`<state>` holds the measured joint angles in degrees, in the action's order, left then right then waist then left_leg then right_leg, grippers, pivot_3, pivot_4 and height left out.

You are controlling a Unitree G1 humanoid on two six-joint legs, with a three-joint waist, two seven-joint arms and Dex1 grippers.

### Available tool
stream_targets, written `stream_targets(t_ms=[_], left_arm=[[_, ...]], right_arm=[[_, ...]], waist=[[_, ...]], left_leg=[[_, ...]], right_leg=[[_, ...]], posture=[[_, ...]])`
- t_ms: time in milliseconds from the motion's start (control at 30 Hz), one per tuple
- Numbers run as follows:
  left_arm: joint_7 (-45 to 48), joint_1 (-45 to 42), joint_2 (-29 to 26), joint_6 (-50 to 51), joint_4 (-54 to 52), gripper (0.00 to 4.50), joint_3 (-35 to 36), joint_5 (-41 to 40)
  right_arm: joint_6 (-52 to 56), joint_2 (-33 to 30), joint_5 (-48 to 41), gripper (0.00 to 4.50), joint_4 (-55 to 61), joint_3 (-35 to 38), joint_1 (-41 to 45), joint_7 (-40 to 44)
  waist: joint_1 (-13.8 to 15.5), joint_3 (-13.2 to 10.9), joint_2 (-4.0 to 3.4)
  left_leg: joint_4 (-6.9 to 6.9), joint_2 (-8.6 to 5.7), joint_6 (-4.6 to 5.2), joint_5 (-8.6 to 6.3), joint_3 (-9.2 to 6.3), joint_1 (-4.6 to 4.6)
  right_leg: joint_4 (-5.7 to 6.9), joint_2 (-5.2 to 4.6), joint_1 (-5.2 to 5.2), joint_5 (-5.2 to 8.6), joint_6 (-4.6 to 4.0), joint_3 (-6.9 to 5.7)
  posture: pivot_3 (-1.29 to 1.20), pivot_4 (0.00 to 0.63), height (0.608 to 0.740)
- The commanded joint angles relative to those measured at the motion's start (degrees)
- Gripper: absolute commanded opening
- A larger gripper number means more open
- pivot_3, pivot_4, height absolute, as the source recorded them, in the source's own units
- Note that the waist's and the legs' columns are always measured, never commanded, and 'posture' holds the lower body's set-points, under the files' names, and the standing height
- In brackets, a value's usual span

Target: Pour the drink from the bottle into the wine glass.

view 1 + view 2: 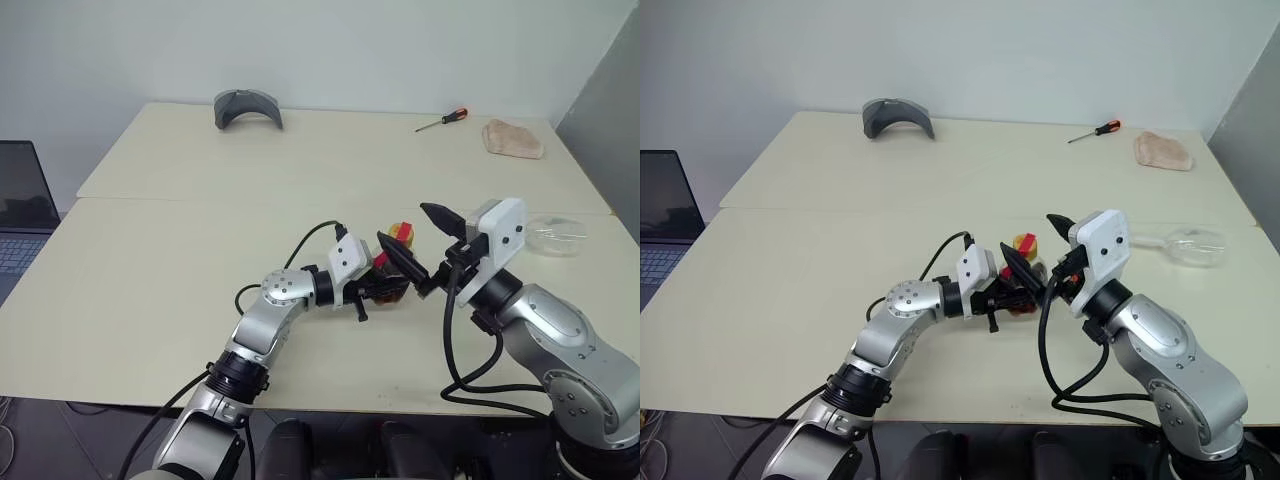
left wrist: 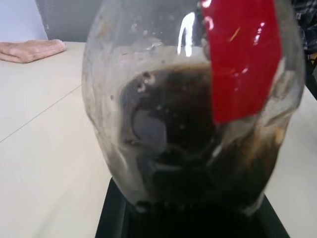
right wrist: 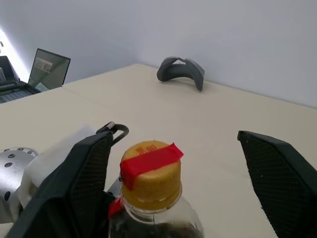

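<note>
— Left eye view first: what is the left end effector doing?

— It is clenching the bottle by its bulbous lower body, reaching in level from the left, with the bottle standing upright just above the near part of the counter. In the left wrist view the bottle's belly is pressing right up against the camera, the drink is showing dark brown and almost black in the lower part, and a strip of the red label is running down the side.

— And the right end effector?

— Its two black fingers are standing well apart, released, holding nothing. In the right wrist view they are flanking the yellow cap, one finger close beside the cap and the other further off, neither one touching it. A piece of red tape is lying across the top of the cap.

— Where is the wine glass sitting?

— It is lying on its side on the counter, well off to the robot's right of the bottle, apart from both arms.

— Anything else on the counter?

— A grey curved object, a screwdriver with a red and black handle, and a folded pinkish cloth are lying along the far edge. A laptop is showing at the left edge, off the counter.
</note>
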<state>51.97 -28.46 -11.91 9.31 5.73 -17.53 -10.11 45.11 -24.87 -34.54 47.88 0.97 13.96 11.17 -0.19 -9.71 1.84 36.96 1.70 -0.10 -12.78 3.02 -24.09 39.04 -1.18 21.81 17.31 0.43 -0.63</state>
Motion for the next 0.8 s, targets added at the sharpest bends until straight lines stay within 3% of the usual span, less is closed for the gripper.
stream_targets(t_ms=[33, 333, 500, 533, 633, 800], left_arm=[[0.0, -0.5, 0.0, -2.5, -0.5, 0.85, 0.0, 0.5], [-0.2, -0.3, 0.2, -2.8, -0.5, 0.84, 0.2, 1.0], [-0.2, -0.2, -0.1, -3.9, -0.1, 0.81, 0.0, 1.7], [-0.2, -0.2, -0.2, -4.4, 0.0, 0.81, -0.1, 2.0], [-0.6, -0.4, -0.5, -6.1, 0.8, 0.81, -0.2, 3.1], [-1.2, -1.1, -0.5, -8.1, 2.5, 0.81, 0.0, 4.4]], right_arm=[[-1.0, -0.9, 0.0, 2.87, 0.7, 1.4, 0.3, 1.0], [-1.1, -2.6, -0.7, 0.0, 0.3, 2.1, -0.9, 3.5], [-1.3, -0.6, -5.1, 0.0, 0.1, 5.4, -0.4, 3.4], [-1.2, -0.4, -6.1, 0.17, 0.0, 6.3, -0.3, 3.3], [-0.1, -1.9, -9.6, 0.87, -0.3, 8.8, -0.3, 4.7], [3.3, -8.2, -16.4, 2.52, 0.2, 10.6, -0.8, 8.8]], waist=[[0.0, 0.0, 0.0], [0.0, 0.0, 0.0], [0.0, 0.0, 0.0], [0.0, 0.0, 0.0], [0.0, 0.0, 0.0], [0.0, 0.0, 0.0]], left_leg=[[0.0, 0.0, 0.0, 0.0, 0.0, 0.0], [0.0, 0.0, 0.0, 0.0, 0.0, -0.01], [0.0, 0.0, 0.0, 0.0, 0.0, -0.01], [0.0, 0.0, 0.0, 0.0, 0.0, -0.01], [0.0, 0.0, 0.0, 0.0, 0.0, -0.01], [0.0, 0.0, 0.01, -0.01, 0.0, -0.01]], right_leg=[[0.0, 0.0, 0.0, 0.0, 0.0, 0.0], [-0.01, 0.0, 0.0, 0.0, 0.0, 0.0], [0.0, 0.0, 0.0, 0.0, -0.01, 0.0], [-0.01, 0.0, 0.0, -0.01, -0.01, 0.0], [-0.01, 0.0, 0.0, -0.01, -0.01, 0.0], [-0.01, 0.0, -0.01, -0.01, -0.02, 0.0]], posture=[[0.0, 0.15, 0.74], [0.0, 0.15, 0.74], [0.0, 0.15, 0.74], [0.0, 0.15, 0.74], [0.0, 0.15, 0.74], [0.0, 0.15, 0.74]])
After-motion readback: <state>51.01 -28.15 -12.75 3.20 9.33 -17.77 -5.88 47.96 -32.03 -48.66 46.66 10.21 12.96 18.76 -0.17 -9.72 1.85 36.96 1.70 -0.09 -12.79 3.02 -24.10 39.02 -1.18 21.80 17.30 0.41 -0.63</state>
